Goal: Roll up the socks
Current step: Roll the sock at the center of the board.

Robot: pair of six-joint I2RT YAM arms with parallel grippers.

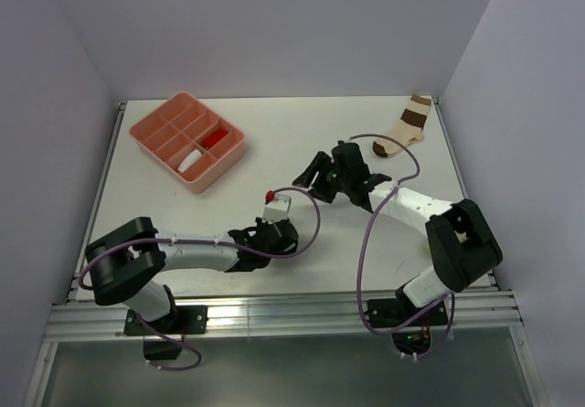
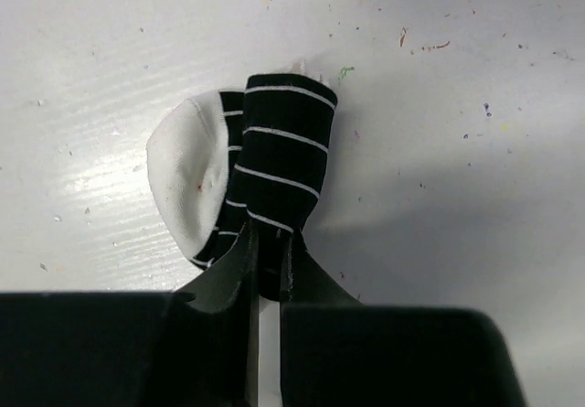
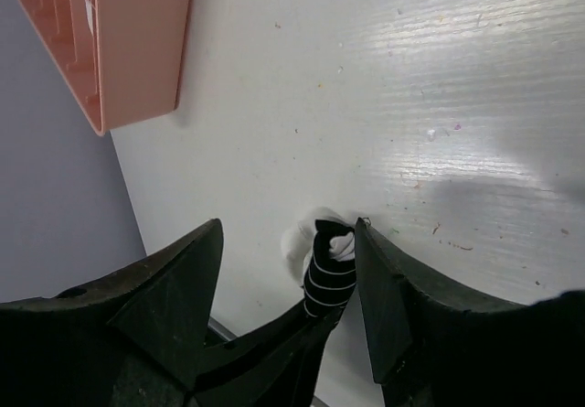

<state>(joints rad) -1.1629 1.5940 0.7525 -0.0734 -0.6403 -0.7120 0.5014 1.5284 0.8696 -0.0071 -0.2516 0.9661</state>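
My left gripper [image 2: 270, 242] is shut on the black-and-white thin-striped sock [image 2: 279, 160], pinching its dark end. The sock's white toe bulges to the left and rests on the table. In the top view the left gripper [image 1: 274, 215] is at the table's middle front. My right gripper [image 1: 309, 180] is open and empty just behind and right of it. In the right wrist view its jaws [image 3: 288, 226] stand wide apart above the striped sock [image 3: 329, 274]. A white sock [image 1: 189, 161] and a red-ended one [image 1: 216, 138] lie in the tray.
The pink compartment tray [image 1: 146, 137] stands at the back left and shows in the right wrist view [image 3: 137, 41]. A cream sock with broad brown bands [image 1: 407, 128] lies at the back right corner. White walls enclose the table on three sides.
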